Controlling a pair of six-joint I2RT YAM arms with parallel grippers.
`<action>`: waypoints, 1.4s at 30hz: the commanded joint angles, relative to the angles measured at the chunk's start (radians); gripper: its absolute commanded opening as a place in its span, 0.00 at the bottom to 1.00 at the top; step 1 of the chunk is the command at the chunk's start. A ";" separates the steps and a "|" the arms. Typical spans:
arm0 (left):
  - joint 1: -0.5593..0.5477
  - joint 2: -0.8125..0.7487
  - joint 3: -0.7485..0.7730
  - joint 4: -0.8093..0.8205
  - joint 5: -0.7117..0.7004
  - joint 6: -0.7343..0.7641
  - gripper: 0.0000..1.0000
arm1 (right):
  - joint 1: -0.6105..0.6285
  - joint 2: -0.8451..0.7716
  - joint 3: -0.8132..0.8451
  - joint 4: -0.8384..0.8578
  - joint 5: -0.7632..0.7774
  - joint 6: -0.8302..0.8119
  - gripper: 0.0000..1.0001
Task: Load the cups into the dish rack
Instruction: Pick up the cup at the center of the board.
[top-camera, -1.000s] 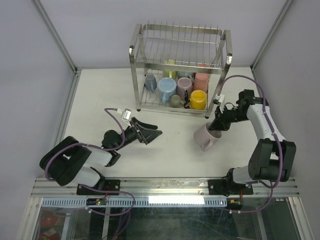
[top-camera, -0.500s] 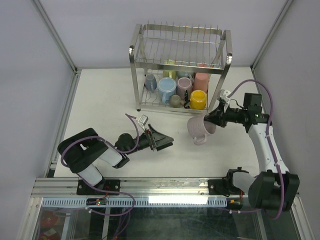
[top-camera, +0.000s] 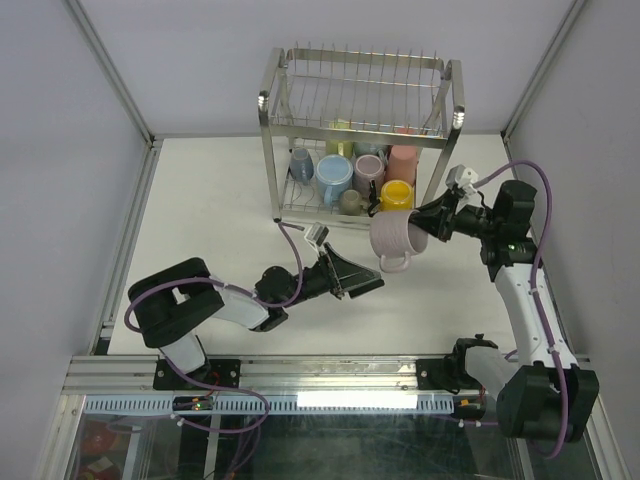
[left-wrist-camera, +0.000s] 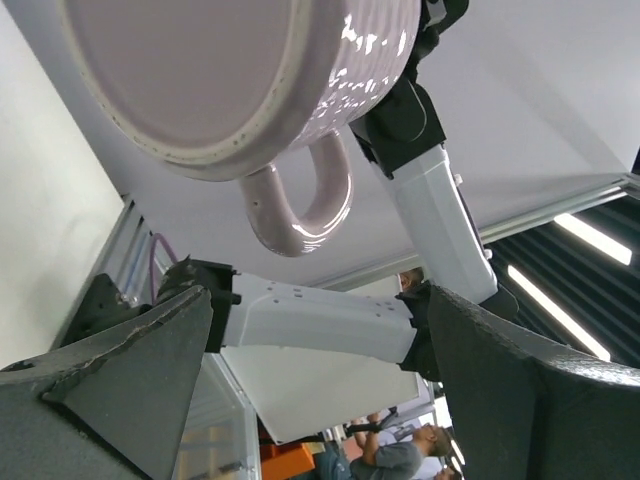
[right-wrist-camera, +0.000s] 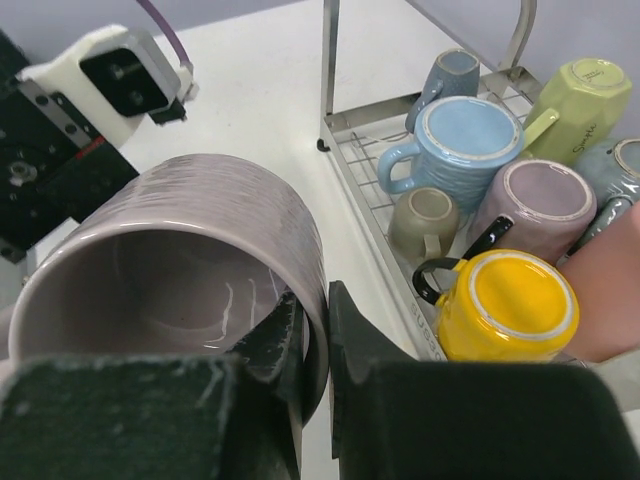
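White tabletop (top-camera: 200, 200), grey walls (top-camera: 60, 150): right gripper (right-wrist-camera: 315, 330) pinches mauve mug (top-camera: 392, 238) by its rim before dish rack (top-camera: 267, 103); left gripper (top-camera: 362, 280) spread, raised.

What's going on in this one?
The right gripper has a mauve mug pinched by its rim, held off the table just in front of the dish rack. The left gripper is open and empty, raised well off the table and pointing up at the mug's underside. The rack's lower tier already holds several mugs, among them a blue mug and a yellow mug.
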 joint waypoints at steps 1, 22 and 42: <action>-0.030 0.029 0.051 0.305 -0.104 0.000 0.87 | 0.011 -0.043 0.019 0.308 -0.081 0.277 0.00; -0.084 0.111 0.278 0.306 -0.290 -0.048 0.44 | 0.047 -0.052 -0.118 0.702 -0.074 0.559 0.00; -0.022 -0.054 0.095 0.305 -0.292 0.082 0.00 | 0.046 -0.067 0.022 0.122 -0.105 0.136 0.63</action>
